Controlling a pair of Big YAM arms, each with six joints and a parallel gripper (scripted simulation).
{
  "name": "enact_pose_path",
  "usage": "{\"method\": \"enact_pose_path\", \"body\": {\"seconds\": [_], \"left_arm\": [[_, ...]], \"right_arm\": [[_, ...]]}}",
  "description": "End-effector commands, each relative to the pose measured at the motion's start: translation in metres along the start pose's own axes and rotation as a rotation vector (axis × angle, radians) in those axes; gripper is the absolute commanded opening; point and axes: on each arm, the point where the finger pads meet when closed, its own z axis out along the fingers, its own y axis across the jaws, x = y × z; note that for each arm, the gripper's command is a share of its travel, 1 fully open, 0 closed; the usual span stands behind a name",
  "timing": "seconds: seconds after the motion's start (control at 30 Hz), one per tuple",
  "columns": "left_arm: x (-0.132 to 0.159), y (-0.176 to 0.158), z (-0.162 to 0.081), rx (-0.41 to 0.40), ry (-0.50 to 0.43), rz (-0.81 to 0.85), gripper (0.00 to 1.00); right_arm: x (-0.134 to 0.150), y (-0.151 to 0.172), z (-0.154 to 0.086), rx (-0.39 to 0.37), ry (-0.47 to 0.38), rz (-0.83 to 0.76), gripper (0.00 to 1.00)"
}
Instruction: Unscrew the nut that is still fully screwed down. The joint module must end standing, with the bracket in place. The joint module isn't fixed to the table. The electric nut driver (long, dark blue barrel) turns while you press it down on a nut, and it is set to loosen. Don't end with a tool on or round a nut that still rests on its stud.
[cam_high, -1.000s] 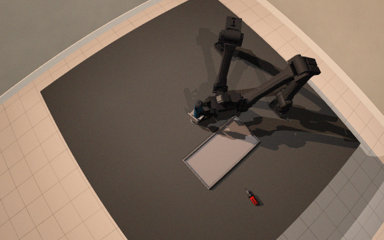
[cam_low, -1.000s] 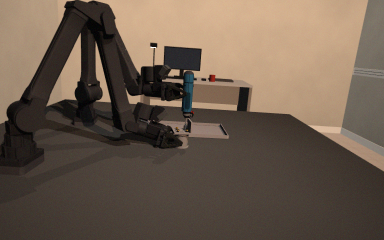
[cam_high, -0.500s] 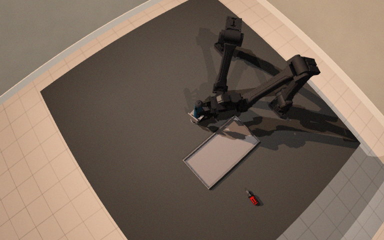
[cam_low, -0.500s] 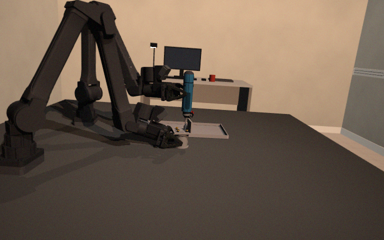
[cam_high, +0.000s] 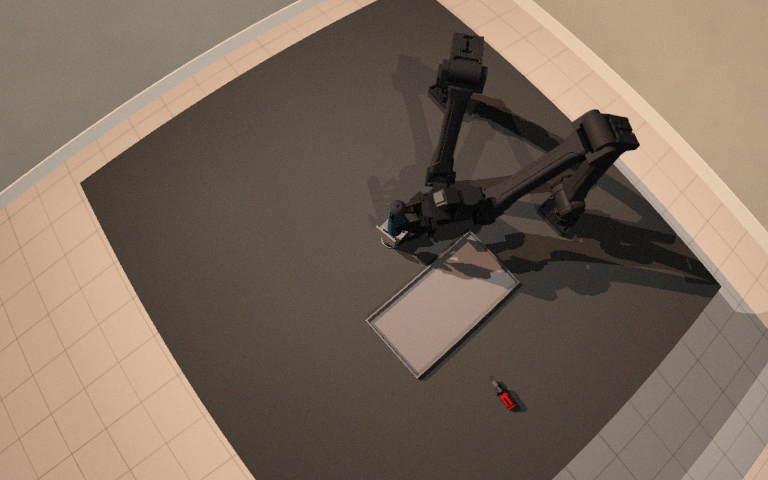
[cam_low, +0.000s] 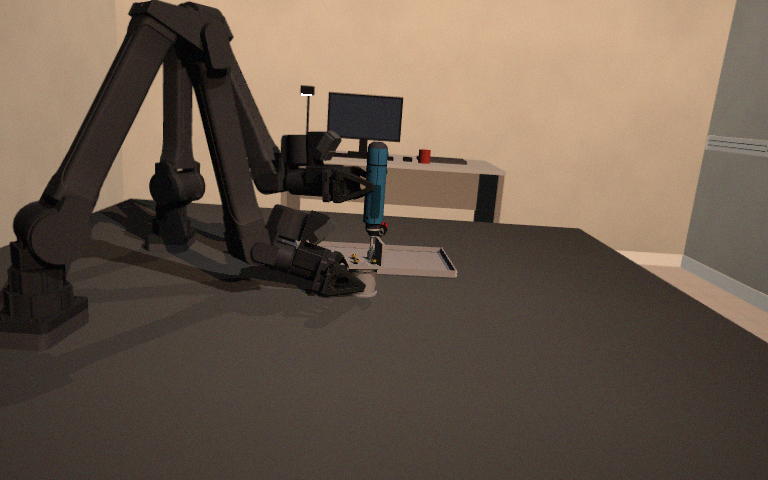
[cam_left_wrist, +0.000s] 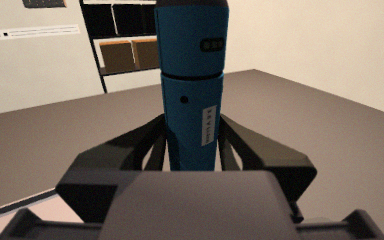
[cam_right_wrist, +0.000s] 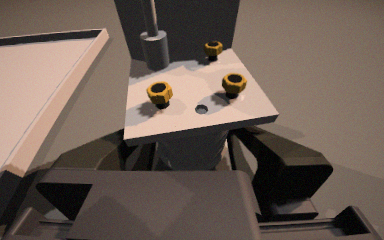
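The electric driver (cam_high: 395, 220) (cam_low: 376, 186) (cam_left_wrist: 192, 120) has a long blue barrel and stands upright. My left gripper (cam_low: 370, 186) is shut on its barrel. Its grey socket (cam_right_wrist: 155, 51) is over the back-left corner of the white bracket plate (cam_right_wrist: 175, 120); whatever is inside it is hidden. Three gold nuts (cam_right_wrist: 160, 93) (cam_right_wrist: 234, 83) (cam_right_wrist: 213, 49) sit raised on dark studs at other places. The bracket's dark upright wall (cam_right_wrist: 200, 25) stands behind. The joint module (cam_low: 368, 284) (cam_right_wrist: 192, 150) stands upright under the plate. My right gripper (cam_low: 363, 287) is shut on its body.
A shallow white tray (cam_high: 419, 333) (cam_low: 416, 273) lies close beside the module. A red-handled tool (cam_high: 506, 400) lies on the table beyond the tray. The two forearms run close together, the left one above the right.
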Motion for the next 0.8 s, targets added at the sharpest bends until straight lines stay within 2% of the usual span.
{"method": "enact_pose_path", "body": {"seconds": [0.0, 0.77], "left_arm": [[-0.0146, 0.0061, 0.0052, -0.010, -0.052, 0.008, 0.42], [-0.0131, 0.0059, 0.0059, -0.009, -0.064, 0.005, 0.42]], "right_arm": [[-0.0097, 0.0040, 0.0034, -0.004, -0.019, 0.018, 0.59], [-0.0097, 0.0040, 0.0034, -0.004, -0.019, 0.018, 0.59]]}}
